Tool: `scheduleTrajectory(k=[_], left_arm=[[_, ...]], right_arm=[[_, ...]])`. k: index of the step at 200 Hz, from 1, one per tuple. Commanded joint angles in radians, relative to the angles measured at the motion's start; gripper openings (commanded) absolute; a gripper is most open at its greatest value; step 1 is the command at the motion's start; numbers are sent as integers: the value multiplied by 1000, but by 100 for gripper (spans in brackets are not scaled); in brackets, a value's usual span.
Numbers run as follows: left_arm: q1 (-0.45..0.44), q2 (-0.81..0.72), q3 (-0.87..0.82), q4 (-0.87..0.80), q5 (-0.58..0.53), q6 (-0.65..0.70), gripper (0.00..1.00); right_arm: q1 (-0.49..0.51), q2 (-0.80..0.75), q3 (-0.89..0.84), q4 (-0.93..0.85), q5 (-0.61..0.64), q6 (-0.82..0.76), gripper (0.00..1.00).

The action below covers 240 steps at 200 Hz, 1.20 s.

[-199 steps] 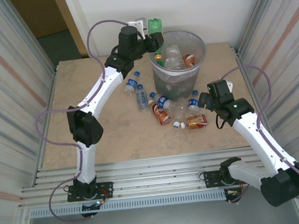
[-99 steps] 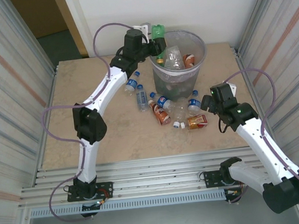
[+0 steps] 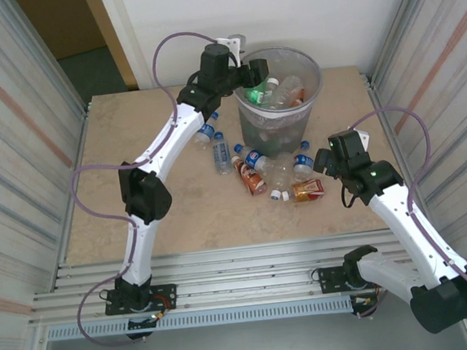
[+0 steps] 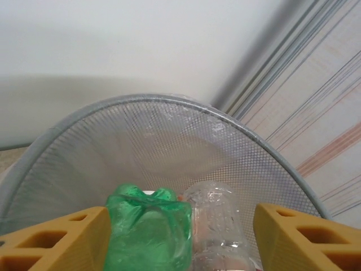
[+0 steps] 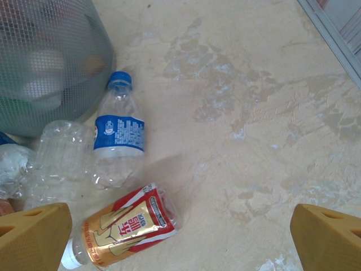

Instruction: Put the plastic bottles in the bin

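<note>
Beige worktop (image 3: 180, 220) between ribbed metal walls (image 3: 16, 120) | bin (image 3: 314, 86) at 12 o'clock | left gripper (image 3: 254, 68) spread wide over its 10 o'clock rim, and we see a green bottle (image 4: 148, 231) lying loose inside | right gripper (image 5: 180, 214) wide, above a blue-label bottle (image 5: 119, 135) on the worktop at the bin's 5 o'clock
</note>
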Motion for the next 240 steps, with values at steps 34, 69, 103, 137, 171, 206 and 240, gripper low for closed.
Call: scheduleTrajectory(k=[34, 69, 103, 137, 171, 206, 240], left_arm=[[-9, 21, 26, -22, 7, 35, 45], [-10, 32, 24, -31, 24, 33, 43], [-10, -27, -10, -24, 50, 46, 47], [-12, -167, -93, 7, 100, 68, 56], [-20, -342, -274, 77, 116, 102, 70], [-21, -506, -497, 137, 69, 142, 87], [-12, -666, -704, 194, 5, 167, 99]], right_arm=[[3, 1, -2, -4, 5, 20, 98], [3, 11, -6, -4, 0, 24, 98], [3, 19, -36, 12, -29, 46, 98], [14, 55, -88, 40, -71, 109, 98], [56, 97, -113, 0, -11, 238, 98], [120, 157, -138, -52, 55, 407, 98], [212, 218, -163, -56, 97, 555, 98]])
